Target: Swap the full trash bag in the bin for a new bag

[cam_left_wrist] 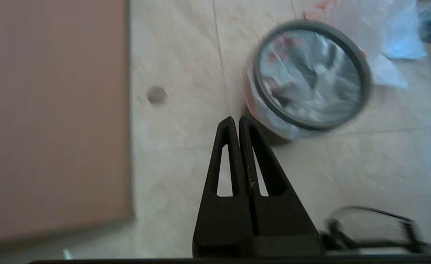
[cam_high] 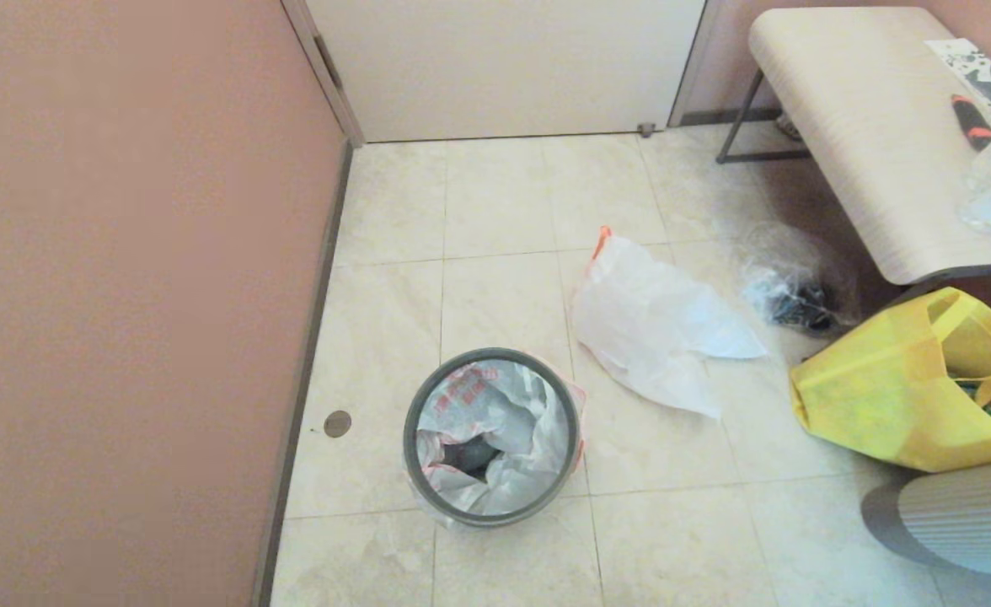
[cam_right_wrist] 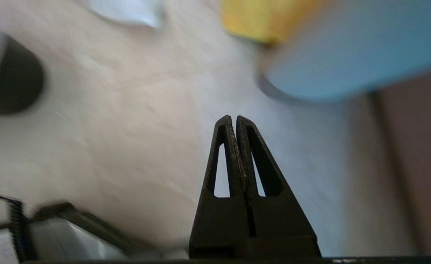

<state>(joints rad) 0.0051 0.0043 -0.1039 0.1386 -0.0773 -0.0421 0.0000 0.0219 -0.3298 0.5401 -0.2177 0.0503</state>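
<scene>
Pink wall at far left. Bin on tiled floor near wall, lined with new bag, red print showing, dark bottom visible through gap. Full trash bag lying just right of bin and farther back, apart from it, contents hard to make out. Clear film bag, yellow bag, grey ribbed object and bench further right.

Left gripper fully closed, empty, above floor near bin. Right gripper fully closed, empty, over bare floor. Neither arm in head view.

No legible text or labels.
</scene>
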